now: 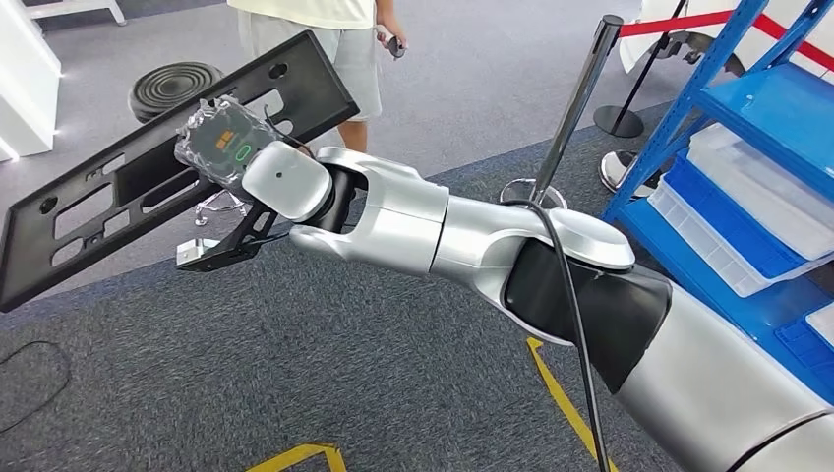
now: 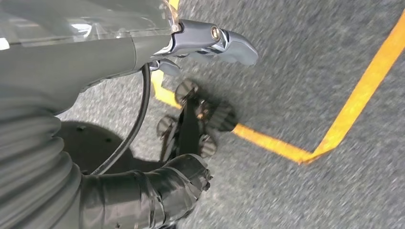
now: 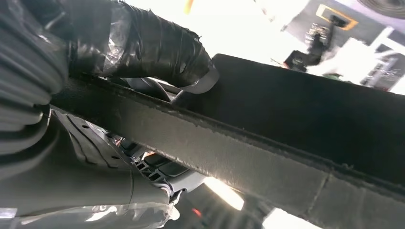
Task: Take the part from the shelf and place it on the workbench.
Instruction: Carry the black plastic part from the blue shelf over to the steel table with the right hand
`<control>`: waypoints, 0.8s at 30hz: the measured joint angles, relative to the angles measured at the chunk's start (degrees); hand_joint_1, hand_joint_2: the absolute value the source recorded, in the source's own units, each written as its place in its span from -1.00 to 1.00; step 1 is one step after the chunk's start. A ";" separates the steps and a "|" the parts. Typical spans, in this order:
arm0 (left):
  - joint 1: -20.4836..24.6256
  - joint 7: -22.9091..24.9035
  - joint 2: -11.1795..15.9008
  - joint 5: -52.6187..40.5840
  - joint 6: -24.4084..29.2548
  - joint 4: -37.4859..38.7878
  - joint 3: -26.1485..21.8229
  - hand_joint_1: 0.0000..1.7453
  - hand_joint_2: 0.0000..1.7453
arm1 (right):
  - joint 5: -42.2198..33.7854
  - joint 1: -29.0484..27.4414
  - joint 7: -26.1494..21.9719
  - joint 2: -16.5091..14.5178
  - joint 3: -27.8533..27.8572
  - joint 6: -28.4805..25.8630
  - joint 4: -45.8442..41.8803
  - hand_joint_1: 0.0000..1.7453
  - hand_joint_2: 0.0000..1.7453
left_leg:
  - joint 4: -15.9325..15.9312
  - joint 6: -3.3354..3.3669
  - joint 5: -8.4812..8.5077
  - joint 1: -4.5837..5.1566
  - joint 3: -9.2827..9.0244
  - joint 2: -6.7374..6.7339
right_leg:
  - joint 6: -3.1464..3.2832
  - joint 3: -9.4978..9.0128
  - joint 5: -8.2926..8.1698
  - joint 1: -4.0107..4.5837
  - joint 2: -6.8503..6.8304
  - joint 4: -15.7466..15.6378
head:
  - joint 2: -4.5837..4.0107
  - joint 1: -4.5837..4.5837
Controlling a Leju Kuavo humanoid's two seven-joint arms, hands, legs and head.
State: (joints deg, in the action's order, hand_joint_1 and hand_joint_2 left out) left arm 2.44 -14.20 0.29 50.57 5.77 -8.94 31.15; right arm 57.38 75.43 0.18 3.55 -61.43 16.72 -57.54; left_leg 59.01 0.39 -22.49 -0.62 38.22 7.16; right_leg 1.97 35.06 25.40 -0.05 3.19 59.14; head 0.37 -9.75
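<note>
So the long flat black plastic panel with rectangular cutouts and round holes (image 1: pixel 148 172) is already off the blue metal shelf (image 1: pixel 728 118) and is being carried in the air, well away from that shelf and above the grey carpet floor (image 1: pixel 325 374). The pick-up half of the task can be counted as done. What's left, as a guess, is getting it to the workbench and setting it down, and no surface for that can be made out yet.

The panel is held tilted, one end up toward a person in light shorts (image 1: pixel 325 39) standing beyond it, the other end dipping low. It looks stiff and thin, with a matte finish. In the right wrist view its rough edge (image 3: pixel 248 152) is seen close up.

It is gripped partway along its length by the right robot hand (image 1: pixel 228 147), with fingers wrapped around the edge (image 3: pixel 143 47).

The left robot hand (image 2: pixel 191 124) is hung over carpet marked with yellow tape lines (image 2: pixel 344 119), nothing in it, fingers apparently loosely apart.
</note>
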 joint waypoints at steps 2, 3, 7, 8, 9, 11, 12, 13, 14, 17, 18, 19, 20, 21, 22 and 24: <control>-0.15 -0.10 0.09 0.11 0.00 0.00 0.25 -1.00 1.00 | 0.26 0.60 -0.63 -0.40 -0.72 0.73 -0.38 1.00 1.00 | 2.58 -0.53 -1.52 0.20 1.15 -2.46 | 0.27 -1.08 -0.41 -0.36 -1.53 -1.31 | 0.00 0.03; -0.11 -0.13 0.10 0.18 0.00 0.00 0.32 -1.00 1.00 | 0.33 0.90 -0.81 -0.55 -1.10 0.94 -0.52 1.00 1.00 | 5.57 -0.76 -3.00 0.09 2.55 -4.31 | 0.32 -1.49 -0.42 -0.32 -2.30 -1.63 | 0.00 0.05; 0.04 -0.03 0.06 0.38 0.01 0.00 0.52 -1.00 1.00 | 0.32 1.35 -1.13 -0.84 -3.24 1.50 -0.91 1.00 1.00 | 14.29 -1.88 -5.66 -0.89 6.95 -6.86 | 0.10 -2.27 0.29 -0.25 -5.45 -1.60 | 0.00 0.07; 0.01 0.02 0.06 0.40 0.03 0.00 0.54 -1.00 1.00 | 0.32 1.35 -1.18 -0.90 -3.71 1.57 -0.99 1.00 1.00 | 11.95 -2.11 -4.15 -1.13 5.72 -7.25 | -0.11 -2.41 0.54 -0.29 -6.11 -1.45 | 0.00 0.07; -0.02 0.06 0.06 0.42 0.05 0.00 0.55 -1.00 1.00 | 0.32 1.40 -1.22 -0.95 -4.11 1.61 -1.11 1.00 1.00 | 8.07 -2.35 -2.38 -1.33 3.68 -8.07 | -0.42 -2.55 0.90 -0.34 -6.76 -1.17 | 0.00 0.07; 0.05 0.08 0.00 0.43 0.09 0.00 0.56 -1.00 1.00 | 0.31 1.67 -1.27 -0.99 -4.65 1.63 -1.34 1.00 1.00 | 1.84 -2.18 -0.40 -1.13 0.25 -9.58 | -1.17 -2.55 1.70 -0.12 -7.77 -0.48 | 0.00 0.06; 0.05 0.09 -0.03 0.46 0.09 0.00 0.57 -1.00 1.00 | 0.30 1.84 -1.31 -0.99 -4.87 1.64 -1.42 1.00 1.00 | 0.48 -1.82 -0.30 -0.94 -0.43 -9.88 | -1.49 -2.54 1.99 0.05 -8.17 -0.21 | 0.00 0.04; 0.03 0.10 -0.05 0.53 0.09 0.00 0.58 -1.00 1.00 | 0.27 1.97 -1.36 -1.02 -5.11 1.66 -1.48 1.00 1.00 | 0.43 -1.31 -0.54 -0.68 -0.46 -9.55 | -1.75 -2.53 2.14 0.17 -8.52 -0.14 | 0.00 0.04; -0.03 0.11 -0.05 0.64 0.09 0.01 0.60 -1.00 1.00 | 0.24 2.05 -1.43 -1.05 -5.35 1.68 -1.55 1.00 1.00 | 0.40 -0.80 -0.54 -0.64 -0.40 -8.93 | -1.98 -2.66 2.27 0.11 -8.91 -0.13 | 0.00 0.02; -0.15 0.15 0.01 0.97 0.14 0.02 0.61 -1.00 1.00 | -0.13 2.23 -1.58 -0.96 -5.84 1.74 -1.84 1.00 1.00 | 0.21 0.29 -0.52 -0.58 -0.59 -7.46 | -2.66 -1.57 4.48 -0.46 -6.84 2.89 | 0.00 0.02; -0.12 0.16 0.03 1.03 0.19 0.02 0.60 -1.00 1.00 | -0.34 2.30 -1.61 -0.84 -5.92 1.75 -1.91 1.00 1.00 | 0.14 0.59 -0.52 -0.56 -0.63 -6.98 | -2.70 -0.10 6.09 -0.57 -5.37 5.95 | 0.00 0.02; -0.05 0.16 0.07 1.07 0.22 0.02 0.60 -1.00 1.00 | -0.55 2.34 -1.62 -0.73 -6.07 1.74 -1.98 1.00 1.00 | 0.15 0.82 -0.54 -0.43 -0.64 -6.46 | -2.61 1.95 7.83 -0.57 -4.29 9.88 | 0.00 0.02; 0.01 0.15 0.11 1.13 0.24 0.02 0.59 -1.00 1.00 | -0.96 2.25 -1.64 -0.59 -6.25 1.67 -2.09 1.00 1.00 | 0.16 1.01 -0.55 -0.25 -0.65 -5.85 | -2.49 4.13 9.21 -0.53 -3.70 13.81 | 0.00 0.03; 0.03 0.13 0.14 1.24 0.22 0.02 0.58 -1.00 1.00 | -1.62 2.04 -1.65 -0.47 -6.39 1.54 -2.24 1.00 1.00 | 0.17 1.13 -0.57 -0.06 -0.68 -5.22 | -2.32 5.85 9.82 -0.45 -3.45 16.64 | 0.00 0.03; 0.01 0.10 0.17 1.36 0.17 0.02 0.58 -1.00 1.00 | -2.81 1.65 -1.62 -0.34 -6.46 1.33 -2.43 1.00 1.00 | 0.19 1.20 -0.58 0.14 -0.74 -4.49 | -2.00 6.69 9.24 -0.29 -3.29 17.45 | 0.00 0.03; -0.09 0.01 0.16 1.62 0.01 0.02 0.59 -1.00 1.00 | -6.73 0.51 -1.53 -0.07 -5.71 0.61 -2.88 1.00 1.00 | 0.21 1.24 -0.58 0.37 -0.92 -3.00 | -0.96 5.08 5.01 0.25 -2.59 12.28 | 0.00 0.03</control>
State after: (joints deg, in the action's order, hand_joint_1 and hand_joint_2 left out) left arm 2.35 -14.20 0.45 52.19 5.78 -8.92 31.74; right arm 50.65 75.95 -1.36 3.47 -67.15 17.33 -60.42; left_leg 59.21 1.63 -23.07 -0.25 37.30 4.16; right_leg 1.02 40.14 30.41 0.20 0.60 71.42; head 0.37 -9.73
